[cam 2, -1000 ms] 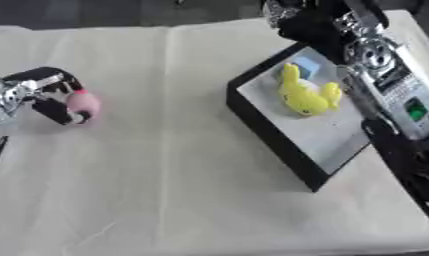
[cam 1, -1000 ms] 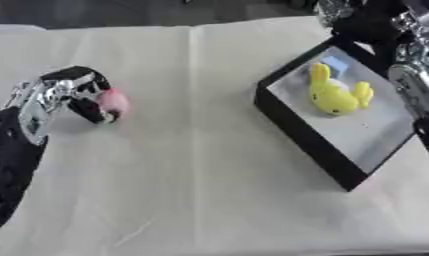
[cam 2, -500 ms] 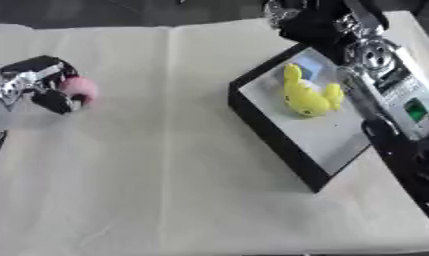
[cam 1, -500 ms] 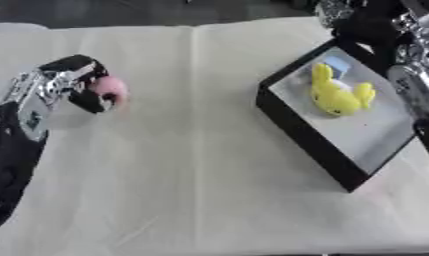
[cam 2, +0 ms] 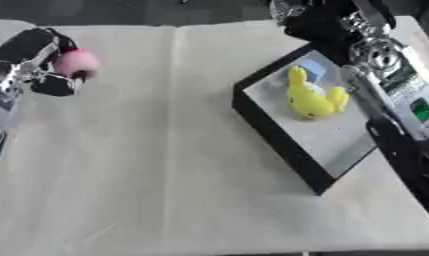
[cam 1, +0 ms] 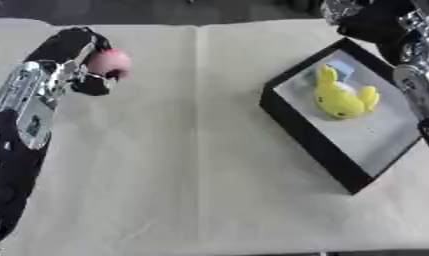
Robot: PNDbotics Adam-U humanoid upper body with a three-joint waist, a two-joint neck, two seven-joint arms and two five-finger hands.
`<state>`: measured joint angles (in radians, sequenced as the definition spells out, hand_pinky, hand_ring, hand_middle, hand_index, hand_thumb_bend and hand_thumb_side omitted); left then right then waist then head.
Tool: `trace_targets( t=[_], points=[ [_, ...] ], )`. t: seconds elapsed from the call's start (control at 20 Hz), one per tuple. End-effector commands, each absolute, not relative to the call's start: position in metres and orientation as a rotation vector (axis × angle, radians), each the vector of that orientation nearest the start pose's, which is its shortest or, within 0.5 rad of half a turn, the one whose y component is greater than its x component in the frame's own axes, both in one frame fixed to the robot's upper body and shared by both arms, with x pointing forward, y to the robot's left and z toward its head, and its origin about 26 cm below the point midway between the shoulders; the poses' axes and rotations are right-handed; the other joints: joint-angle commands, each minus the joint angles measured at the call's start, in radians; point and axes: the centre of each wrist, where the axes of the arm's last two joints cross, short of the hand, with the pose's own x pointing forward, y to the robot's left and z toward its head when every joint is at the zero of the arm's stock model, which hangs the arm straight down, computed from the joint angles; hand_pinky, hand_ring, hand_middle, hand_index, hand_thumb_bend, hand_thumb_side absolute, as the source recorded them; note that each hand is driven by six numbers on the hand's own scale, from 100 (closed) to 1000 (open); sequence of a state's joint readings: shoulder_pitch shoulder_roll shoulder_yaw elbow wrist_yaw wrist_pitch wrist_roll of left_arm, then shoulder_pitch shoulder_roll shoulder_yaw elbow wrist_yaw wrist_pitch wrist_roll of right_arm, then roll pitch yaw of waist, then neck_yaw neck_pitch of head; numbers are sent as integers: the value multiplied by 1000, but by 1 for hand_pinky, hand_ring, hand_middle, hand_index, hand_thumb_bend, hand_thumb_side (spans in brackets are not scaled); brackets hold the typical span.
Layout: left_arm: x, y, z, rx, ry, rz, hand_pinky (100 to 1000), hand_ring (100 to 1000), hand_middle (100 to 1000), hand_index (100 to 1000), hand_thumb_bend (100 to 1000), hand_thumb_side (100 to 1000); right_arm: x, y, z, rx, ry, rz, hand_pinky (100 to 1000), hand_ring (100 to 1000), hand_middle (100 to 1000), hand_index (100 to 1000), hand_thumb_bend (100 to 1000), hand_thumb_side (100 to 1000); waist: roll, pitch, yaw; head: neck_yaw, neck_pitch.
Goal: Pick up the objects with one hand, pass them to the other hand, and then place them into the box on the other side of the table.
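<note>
My left hand (cam 1: 76,55) is at the upper left, its fingers curled round a small pink ball-like object (cam 1: 109,61) held above the cream cloth. A black box (cam 1: 305,136) with a pale floor stands at the right, tilted in the view. Inside it lies a yellow plush toy (cam 1: 342,97) beside a small light-blue item (cam 1: 342,67). My right hand (cam 2: 315,19) hovers over the box's far corner at the top right; its fingers are hard to make out.
A cream cloth (cam 1: 191,165) covers the whole table, with a fold line running down its middle. My right forearm (cam 2: 392,75) stretches along the right edge over the box. The table's far edge meets a dark background at the top.
My left hand has lifted the pink object off the cloth and carried it almost straight up. The right arm stays over the box.
</note>
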<state>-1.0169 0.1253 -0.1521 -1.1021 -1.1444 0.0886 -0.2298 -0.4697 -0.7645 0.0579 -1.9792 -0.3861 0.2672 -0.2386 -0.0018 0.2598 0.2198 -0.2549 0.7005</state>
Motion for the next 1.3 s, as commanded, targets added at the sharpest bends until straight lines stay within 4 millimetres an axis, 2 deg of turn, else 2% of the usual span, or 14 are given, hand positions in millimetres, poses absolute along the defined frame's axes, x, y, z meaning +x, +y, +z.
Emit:
trace_targets(
  t=[0.05, 0.2, 0.4, 0.6, 0.65, 0.7, 0.95, 1.15, 1.3],
  points=[
    [453, 115, 238, 1109, -1831, -1200, 503, 492, 457, 567, 100, 100, 298, -284, 304, -274, -2142, 521, 982, 951, 932, 1000, 182, 100, -4, -36, 0, -13, -9],
    [451, 114, 221, 1047, -1965, -1089, 496, 479, 444, 565, 100, 131, 299, -269, 313, -269, -2109, 748, 974, 951, 931, 1000, 236, 100, -8, -39, -3, -30, -6],
    [451, 114, 200, 902, -2114, -901, 489, 465, 429, 565, 100, 238, 299, -248, 324, -290, -2083, 977, 958, 942, 921, 1000, 323, 100, -12, -42, -8, -48, -3],
    [451, 115, 184, 729, -2223, -801, 507, 463, 424, 567, 100, 304, 299, -227, 331, -326, -2065, 1173, 942, 937, 916, 1000, 378, 100, -13, -45, -12, -59, 3],
    [450, 115, 182, 679, -2249, -795, 514, 465, 424, 568, 100, 313, 299, -222, 332, -338, -2057, 1217, 939, 936, 913, 1000, 418, 100, -12, -46, -13, -61, 4],
    [449, 114, 181, 620, -2280, -799, 521, 465, 425, 570, 100, 330, 299, -217, 333, -347, -2049, 1261, 936, 934, 912, 1000, 391, 100, -12, -46, -15, -63, 5],
    [447, 115, 176, 386, -2376, -851, 528, 465, 424, 571, 100, 362, 297, -196, 337, -366, -2012, 1400, 925, 924, 904, 1000, 372, 100, -10, -47, -20, -74, 17],
    [444, 115, 178, 313, -2416, -862, 538, 467, 425, 571, 100, 356, 301, -187, 336, -398, -1984, 1428, 916, 906, 885, 994, 364, 100, -8, -46, -22, -79, 20],
    [441, 111, 179, 287, -2447, -870, 535, 466, 423, 568, 100, 351, 311, -180, 331, -435, -1959, 1413, 906, 888, 861, 965, 353, 100, -6, -45, -19, -85, 20]
  ],
)
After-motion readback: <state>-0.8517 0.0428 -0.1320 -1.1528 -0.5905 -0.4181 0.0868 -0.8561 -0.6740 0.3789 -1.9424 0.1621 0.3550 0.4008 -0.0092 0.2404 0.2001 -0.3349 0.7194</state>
